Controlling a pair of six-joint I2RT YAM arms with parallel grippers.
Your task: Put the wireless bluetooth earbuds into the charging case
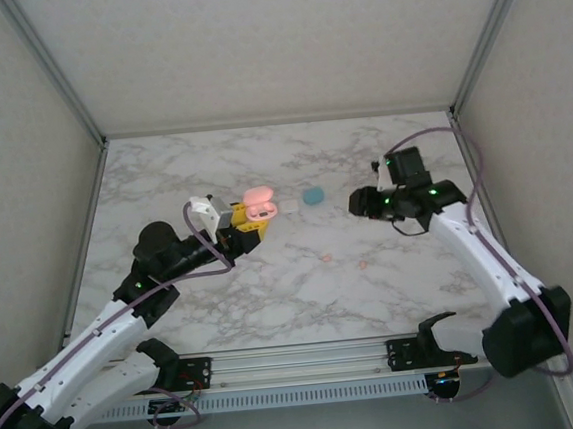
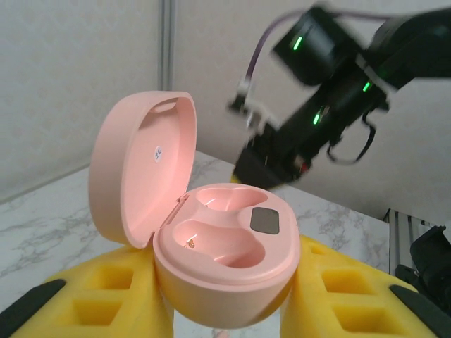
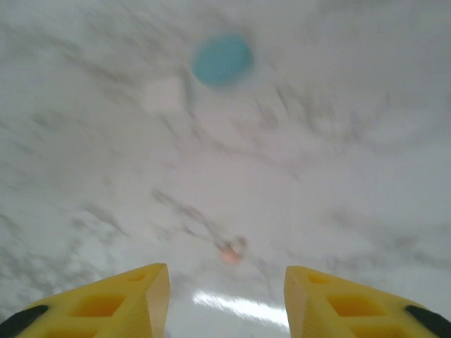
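Counting 2 earbuds (image 1: 326, 258), 1 pink case (image 2: 225, 260)

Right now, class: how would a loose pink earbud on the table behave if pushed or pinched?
The pink earbud looks tiny and rounded, so a nudge would probably send it skidding or rolling on the glossy table. Dwarfed by the right end effector, it is likely light and could slip from a pinch.

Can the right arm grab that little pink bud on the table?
Probably yes: the pink bud lies alone on the table, nothing over it, and the right gripper points down at it, jaws apart.
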